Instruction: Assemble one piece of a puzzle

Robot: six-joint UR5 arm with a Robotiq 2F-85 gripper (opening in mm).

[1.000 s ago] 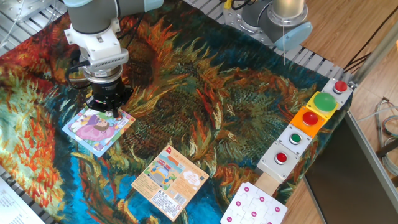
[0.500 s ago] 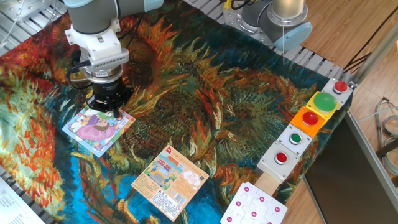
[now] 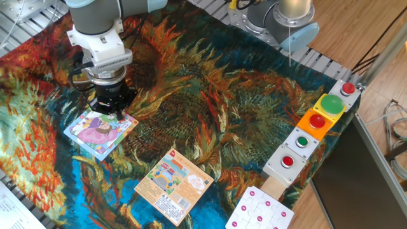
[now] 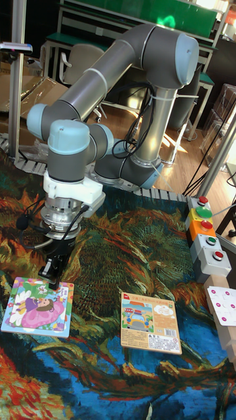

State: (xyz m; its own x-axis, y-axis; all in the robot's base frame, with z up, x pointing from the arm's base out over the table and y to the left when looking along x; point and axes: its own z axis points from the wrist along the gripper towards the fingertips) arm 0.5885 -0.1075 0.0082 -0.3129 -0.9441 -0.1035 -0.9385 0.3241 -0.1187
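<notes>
Your gripper (image 4: pixel 54 281) stood straight down over the far edge of the puzzle (image 3: pixel 100 131), its dark fingers close together with the tips at the board's rim. I could not tell whether they pinched anything: the piece itself was hidden at the tips or too small to make out, so by my reading it sat either between the fingers or already in its gap at that edge.

If you were seating it, the step called for a square, vertical press, no sideways drag, since thin cardboard tabs bend easily and the board lay loose on a soft printed cloth (image 3: pixel 210 95) that could let it slide.

The puzzle was a flat square of matte card, pastel, with a pink-purple figure and light-blue rim. Near it, apart, lay an orange printed card (image 3: pixel 173 184), flat and rectangular. Farther off sat a white board with pink dots (image 3: pixel 261 211) and a row of boxy button housings (image 3: pixel 316 121) with glossy domed caps.
</notes>
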